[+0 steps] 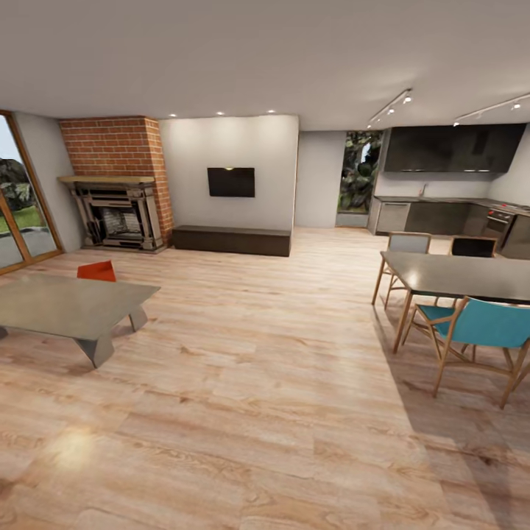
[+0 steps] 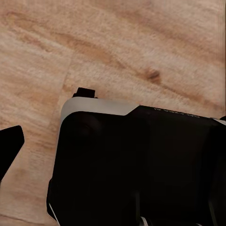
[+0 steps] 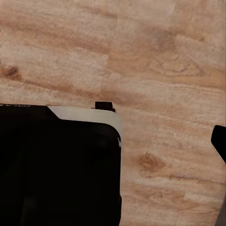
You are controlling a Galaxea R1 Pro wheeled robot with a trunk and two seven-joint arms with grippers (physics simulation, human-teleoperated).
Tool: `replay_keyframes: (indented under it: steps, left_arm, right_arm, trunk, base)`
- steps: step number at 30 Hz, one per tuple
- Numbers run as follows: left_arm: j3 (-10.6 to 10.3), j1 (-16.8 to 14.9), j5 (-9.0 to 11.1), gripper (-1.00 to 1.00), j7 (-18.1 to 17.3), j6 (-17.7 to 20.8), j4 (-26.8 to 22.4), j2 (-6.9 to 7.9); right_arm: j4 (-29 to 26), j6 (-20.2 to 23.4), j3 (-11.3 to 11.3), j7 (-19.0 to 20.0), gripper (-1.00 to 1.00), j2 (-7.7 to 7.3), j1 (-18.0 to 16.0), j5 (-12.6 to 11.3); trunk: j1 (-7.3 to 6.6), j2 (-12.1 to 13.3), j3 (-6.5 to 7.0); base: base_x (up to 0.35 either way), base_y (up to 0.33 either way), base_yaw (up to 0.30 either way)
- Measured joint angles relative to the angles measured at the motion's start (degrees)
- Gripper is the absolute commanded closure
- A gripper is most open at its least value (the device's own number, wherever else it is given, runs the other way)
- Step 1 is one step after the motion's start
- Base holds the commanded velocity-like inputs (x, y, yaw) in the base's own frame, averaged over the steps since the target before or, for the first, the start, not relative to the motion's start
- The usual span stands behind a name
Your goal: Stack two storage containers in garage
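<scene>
Floorboards of pale wood [image 1: 265, 412] run across the living room, and the robot looks over them from a distance. One orange-red bin [image 1: 97, 271] sits beyond the low grey table [image 1: 70, 305], near the brick fireplace [image 1: 118, 213], likely left there for collection. Both arms hang low over the boards beside the dark base [image 2: 136, 165], well apart from the bin. Whether either gripper is spread or closed, I cannot tell.

Light wood plank floor [image 1: 258, 383] runs to a brick fireplace [image 1: 118, 184] and a white wall carrying a dark television [image 1: 231, 182] over a low cabinet [image 1: 232, 240]. A grey low table [image 1: 70, 309] sits left, a dining table [image 1: 460, 276] with a teal chair [image 1: 489, 324] right, and a dark kitchen [image 1: 449, 184] fills the far right corner under track lights.
</scene>
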Motion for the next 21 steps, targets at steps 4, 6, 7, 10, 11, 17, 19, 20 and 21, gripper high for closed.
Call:
replay_keyframes:
  steps: [4,6,7,10,11,17,19,20,21]
  left_arm:
    - [0.0,0.0,0.0,-1.0,0.0,0.0,0.0,0.0]
    - [0.0,0.0,0.0,-1.0,0.0,0.0,0.0,0.0]
    - [0.0,0.0,0.0,-1.0,0.0,0.0,0.0,0.0]
    - [0.0,0.0,0.0,-1.0,0.0,0.0,0.0,0.0]
    - [0.0,0.0,0.0,-1.0,0.0,0.0,0.0,0.0]
    - [0.0,0.0,0.0,-1.0,-0.1,0.1,0.0,0.0]
    - [0.0,0.0,0.0,-1.0,-0.1,0.1,0.0,0.0]
    - [0.0,0.0,0.0,-1.0,-0.1,0.1,0.0,0.0]
    - [0.0,0.0,0.0,-1.0,-0.1,0.1,0.0,0.0]
  right_arm:
    - [0.0,0.0,0.0,0.0,-1.0,-0.02,0.0,-0.1]
    - [0.0,0.0,0.0,0.0,-1.0,-0.09,0.0,-0.1]
    - [0.0,0.0,0.0,0.0,-1.0,-0.15,0.0,-0.2]
    - [0.0,0.0,0.0,-0.1,-1.0,-0.18,0.0,-0.2]
    - [0.0,0.0,0.0,-0.1,-1.0,-0.1,0.0,-0.2]
    - [-0.1,0.0,0.0,-0.1,-1.0,0.23,0.0,-0.1]
    - [-0.1,0.0,0.0,-0.1,-1.0,0.05,0.0,-0.1]
    - [-0.1,0.0,0.0,-0.1,-1.0,0.02,0.0,-0.1]
    - [-0.1,0.0,0.0,-0.1,-1.0,-0.03,0.0,-0.2]
  trunk:
    - [0.0,0.0,0.0]
    - [0.0,0.0,0.0]
    - [0.0,0.0,0.0]
    - [0.0,0.0,0.0]
    - [0.0,0.0,0.0]
    - [0.0,0.0,0.0]
    - [0.0,0.0,0.0]
    - [0.0,0.0,0.0]
    - [0.0,0.0,0.0]
  base:
    - [0.323,0.003,0.0]
    - [0.323,0.001,0.0]
    - [0.323,0.021,0.0]
    - [0.323,0.007,0.0]
    - [0.323,0.01,0.0]
    - [0.323,0.042,0.0]
    - [0.323,0.067,0.0]
    - [0.323,0.069,0.0]
    - [0.323,0.07,0.0]
